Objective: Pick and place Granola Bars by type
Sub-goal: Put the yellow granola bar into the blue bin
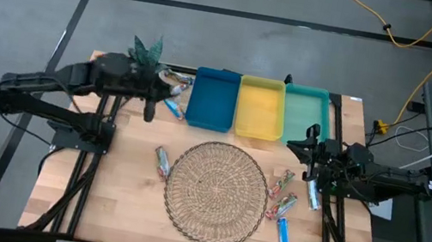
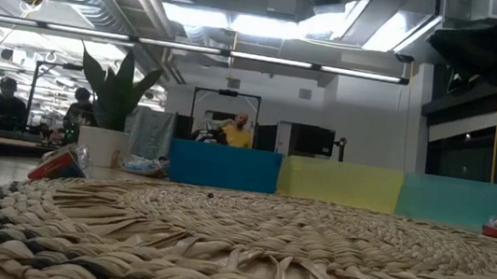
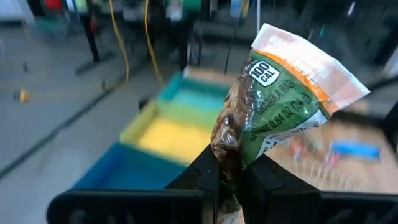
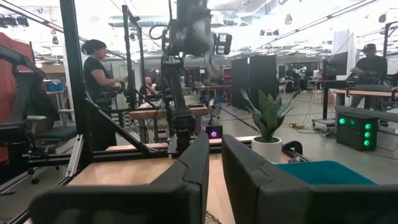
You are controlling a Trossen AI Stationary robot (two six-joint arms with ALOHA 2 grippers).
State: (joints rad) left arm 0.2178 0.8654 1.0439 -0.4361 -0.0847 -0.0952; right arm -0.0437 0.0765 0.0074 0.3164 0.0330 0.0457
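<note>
Granola bar [image 3: 273,106] sits pinched in the left claw [image 3: 231,177] near the bench's [image 1: 125,202] far-left edge — right claw [image 1: 312,158], slightly open, waits at the right edge.

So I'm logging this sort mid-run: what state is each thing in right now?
left gripper: shut on a granola bar, raised near the blue tray
granola bar: held, green-orange wrapper, upright
right gripper: slightly open, empty, waiting at the table's right
blue tray: looks empty
yellow tray: looks empty
teal tray: looks empty
wicker mat: bare, loose bars lying beside it
</note>
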